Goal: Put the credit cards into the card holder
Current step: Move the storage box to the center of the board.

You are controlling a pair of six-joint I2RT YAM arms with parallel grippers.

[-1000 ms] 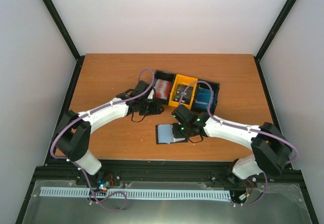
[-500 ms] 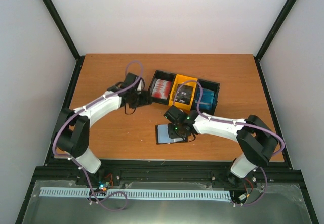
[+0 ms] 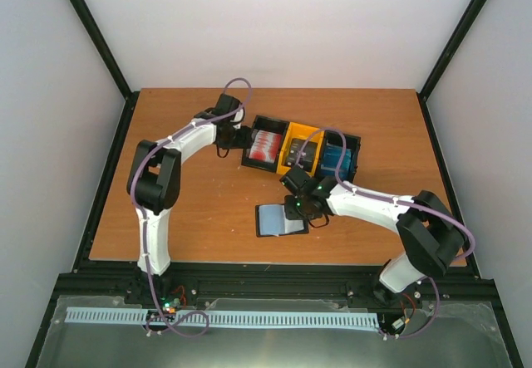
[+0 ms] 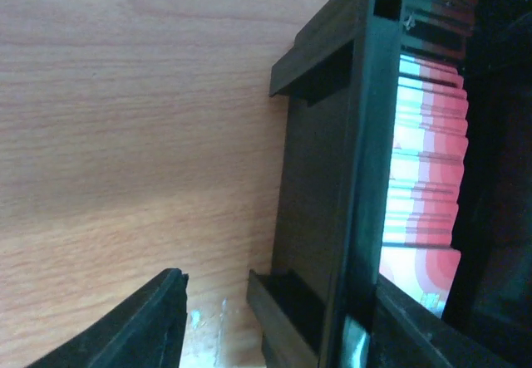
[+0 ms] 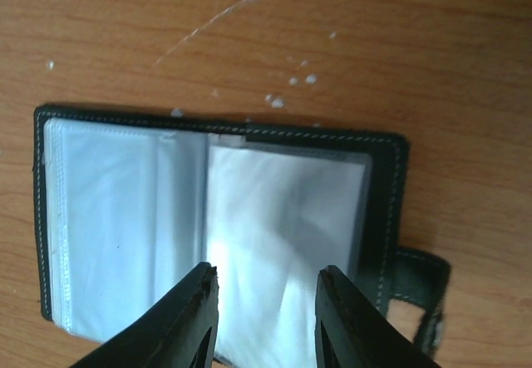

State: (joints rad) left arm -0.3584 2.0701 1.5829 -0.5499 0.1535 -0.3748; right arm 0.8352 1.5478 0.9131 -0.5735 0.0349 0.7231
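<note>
The card holder (image 3: 276, 219) lies open on the table, pale pockets up. In the right wrist view it (image 5: 125, 218) fills the frame, its closing tab (image 5: 416, 289) at the right. My right gripper (image 3: 300, 211) (image 5: 266, 306) is open and empty, just above the holder's right pocket page. Red-and-white credit cards (image 3: 264, 145) (image 4: 424, 193) stand in the left compartment of the black-and-yellow tray (image 3: 361, 147). Dark cards (image 3: 301, 157) fill the yellow middle compartment. My left gripper (image 3: 236, 138) (image 4: 278, 322) is open and straddles the tray's left end wall (image 4: 357, 177), one finger outside, one over the red cards.
Blue cards (image 3: 335, 160) stand in the tray's right compartment. The tray sits at the table's middle back, the holder just in front of it. Black frame posts rise at the table's far corners. White scuff marks (image 5: 291, 77) show on the wood beyond the holder.
My left arm has swung toward the back, and its gripper has moved from the table left of the tray onto the tray's left end. My right gripper has stayed over the open holder.
</note>
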